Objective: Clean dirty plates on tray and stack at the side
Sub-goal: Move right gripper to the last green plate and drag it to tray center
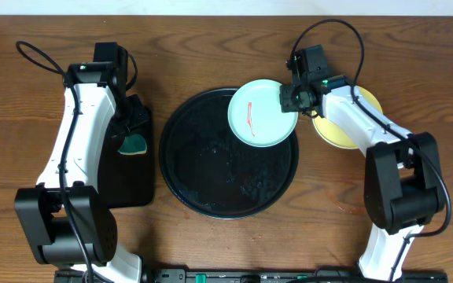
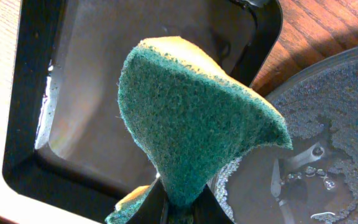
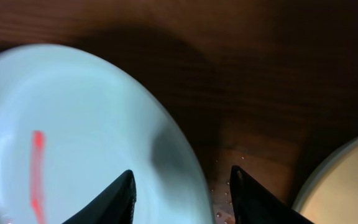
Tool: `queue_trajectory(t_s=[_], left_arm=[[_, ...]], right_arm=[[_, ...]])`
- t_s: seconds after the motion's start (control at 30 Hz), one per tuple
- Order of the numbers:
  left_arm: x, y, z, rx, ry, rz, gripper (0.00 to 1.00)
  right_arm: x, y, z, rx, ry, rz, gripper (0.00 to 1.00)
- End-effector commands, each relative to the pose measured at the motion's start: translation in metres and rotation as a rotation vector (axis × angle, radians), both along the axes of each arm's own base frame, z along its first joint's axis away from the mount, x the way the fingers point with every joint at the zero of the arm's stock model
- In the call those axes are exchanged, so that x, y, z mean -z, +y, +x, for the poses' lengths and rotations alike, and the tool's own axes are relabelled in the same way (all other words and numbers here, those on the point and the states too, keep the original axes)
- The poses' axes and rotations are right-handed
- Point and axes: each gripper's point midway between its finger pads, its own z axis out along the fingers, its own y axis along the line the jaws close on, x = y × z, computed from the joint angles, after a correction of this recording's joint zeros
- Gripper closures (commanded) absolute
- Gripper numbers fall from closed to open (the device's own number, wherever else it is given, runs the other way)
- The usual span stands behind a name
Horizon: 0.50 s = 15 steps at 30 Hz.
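Note:
A pale mint-blue plate (image 1: 262,114) with a red-orange streak sits over the upper right rim of the large round black tray (image 1: 179,169). My right gripper (image 1: 293,98) is at the plate's right edge. In the right wrist view its fingers (image 3: 182,193) are apart and straddle the rim of the plate (image 3: 73,137). A pale yellow plate (image 1: 344,134) lies on the wood table to the right, partly under the right arm. My left gripper (image 1: 132,137) is shut on a green and yellow sponge (image 2: 191,118) above the rectangular tray. I see only two plates.
A smaller rectangular black tray (image 1: 136,181) lies left of the round tray, under the left gripper. The round tray's floor (image 2: 334,124) is wet with droplets. Bare wood tabletop lies along the back and at the front right, where a faint wet ring shows.

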Motion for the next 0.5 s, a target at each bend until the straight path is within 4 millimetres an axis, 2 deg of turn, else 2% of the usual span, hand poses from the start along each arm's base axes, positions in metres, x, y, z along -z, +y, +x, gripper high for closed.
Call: queue_trajectory(t_s=[0.0,0.07,0.17,0.2,0.33,0.47], left_arm=[[-0.010,0.001,0.004,0.011,-0.032,0.003,0.93],[-0.010,0.001,0.004,0.011,-0.032,0.003,0.93],[-0.010,0.001,0.004,0.011,-0.032,0.003,0.92],[-0.010,0.001,0.004,0.011,-0.032,0.003,0.92],[-0.010,0.001,0.004,0.011,-0.032,0.003,0.93],[-0.010,0.001,0.004,0.011,-0.032,0.003,0.92]], right_arm=[[-0.002,-0.005,0.006,0.034,-0.011,-0.004,0.55],[-0.001,-0.005,0.006,0.041,-0.008,0.000,0.64],[0.005,-0.007,-0.003,0.057,0.036,-0.006,0.93],[0.006,-0.008,-0.004,0.058,0.044,-0.009,0.97],[-0.002,-0.008,-0.011,0.076,0.062,0.007,0.99],[-0.039,0.004,-0.019,0.039,0.032,0.080,0.99]])
